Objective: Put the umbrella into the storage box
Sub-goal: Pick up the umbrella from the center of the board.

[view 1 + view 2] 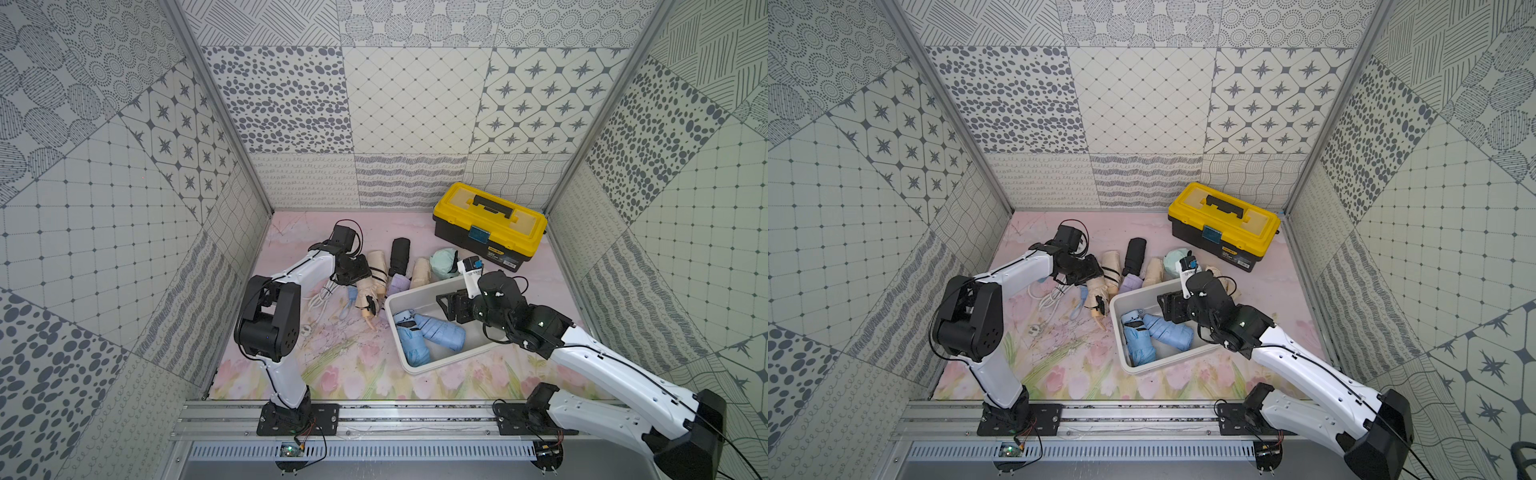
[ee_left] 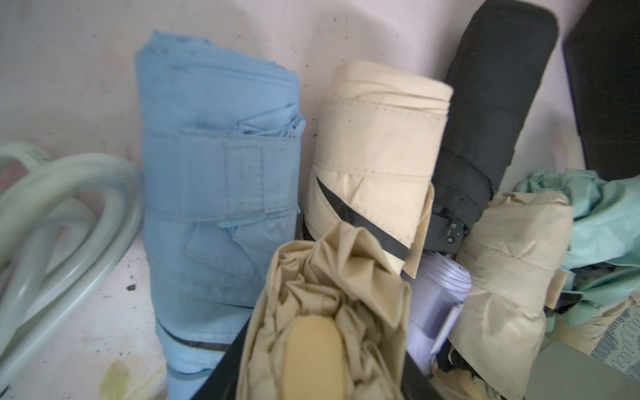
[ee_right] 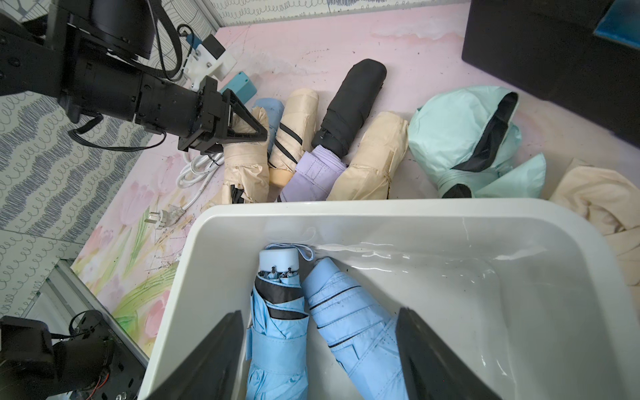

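Presently, at the far left, a coiled white cable [image 3: 197, 169] lies on the surface just beside the row of folded umbrellas. Next, the left claw [image 3: 254, 133] has its jaws pressed onto the beige umbrella [image 3: 246, 173] at the row's left end. That umbrella is tilted up off the surface outside the storage box [image 3: 381, 207], against a blue neighbour [image 2: 221, 166].

Its fabric is loose and crumpled. In my judgement the pinch may catch cloth rather than the shaft and slip on lifting. The neighbour or the cable could also be dragged along.

Right of the row, the box holds two light-blue umbrellas [image 3: 353, 322]. Over it hovers the right claw [image 3: 318, 311], fingers spread wide and empty. Risk: it occupies the drop zone, so the arms may collide there. The yellow toolbox [image 1: 490, 220] stands well apart, behind.
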{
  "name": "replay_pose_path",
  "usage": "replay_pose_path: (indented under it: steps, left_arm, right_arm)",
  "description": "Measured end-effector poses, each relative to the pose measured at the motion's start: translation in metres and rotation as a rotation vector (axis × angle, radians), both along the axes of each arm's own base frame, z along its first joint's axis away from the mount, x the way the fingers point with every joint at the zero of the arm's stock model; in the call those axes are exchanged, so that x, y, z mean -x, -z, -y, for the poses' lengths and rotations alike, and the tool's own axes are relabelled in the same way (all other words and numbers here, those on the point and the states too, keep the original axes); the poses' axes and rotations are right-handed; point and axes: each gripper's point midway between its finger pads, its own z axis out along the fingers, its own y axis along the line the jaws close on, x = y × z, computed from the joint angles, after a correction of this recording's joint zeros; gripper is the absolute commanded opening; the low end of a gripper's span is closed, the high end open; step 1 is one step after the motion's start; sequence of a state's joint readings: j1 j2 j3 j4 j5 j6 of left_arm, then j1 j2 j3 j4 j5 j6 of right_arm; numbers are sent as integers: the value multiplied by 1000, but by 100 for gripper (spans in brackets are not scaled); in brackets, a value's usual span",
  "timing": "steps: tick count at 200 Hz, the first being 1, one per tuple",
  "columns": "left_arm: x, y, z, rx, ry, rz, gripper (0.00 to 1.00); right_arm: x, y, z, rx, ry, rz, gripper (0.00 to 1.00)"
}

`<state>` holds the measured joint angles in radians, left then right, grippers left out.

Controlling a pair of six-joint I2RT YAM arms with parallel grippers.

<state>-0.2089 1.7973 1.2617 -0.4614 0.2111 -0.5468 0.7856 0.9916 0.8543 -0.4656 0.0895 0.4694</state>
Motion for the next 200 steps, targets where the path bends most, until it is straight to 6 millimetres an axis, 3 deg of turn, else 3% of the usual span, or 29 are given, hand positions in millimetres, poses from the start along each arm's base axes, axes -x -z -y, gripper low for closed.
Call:
replay_pose_path:
  steps: [36, 86, 134, 161, 200]
  left_arm:
    - [6, -42, -6, 10, -16, 90, 44]
    - [24, -122, -11, 118, -99, 271, 43]
    - [37, -181, -10, 330, -252, 427, 44]
    - [39, -198, 4, 459, -318, 481, 42]
    - [38, -214, 48, 606, -363, 554, 45]
  right_arm:
    - [1, -9, 1, -35, 11, 14, 77]
    - [0, -22, -6, -134, 30, 5, 78]
    - [-5, -61, -32, -410, 56, -6, 81]
    - [-4, -77, -64, -612, 64, -44, 84]
    - [4, -59, -103, -782, 128, -141, 92]
